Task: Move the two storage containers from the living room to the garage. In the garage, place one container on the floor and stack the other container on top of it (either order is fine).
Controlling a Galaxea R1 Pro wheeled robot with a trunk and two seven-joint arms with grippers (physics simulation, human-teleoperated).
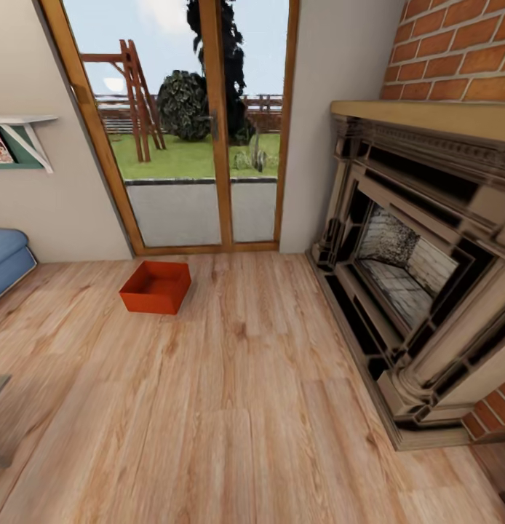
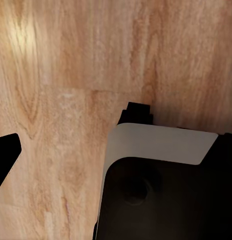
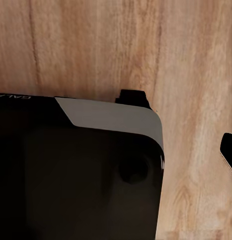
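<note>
Left pincer: one dark fingertip shows over the wood-plank floor — released or clenched, cannot tell.
Right pincer: likewise, one tip; cannot tell.
Storage container: open side up on the planks, turned slightly askew, near the glass doors — fireplace well to its right.

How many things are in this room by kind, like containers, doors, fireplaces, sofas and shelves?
Storage container: 1
Glass doors: 1 pair
Brick fireplace: 1
Blue sofa: 1, partly in view
Wall shelf: 1
Total: 5
</note>
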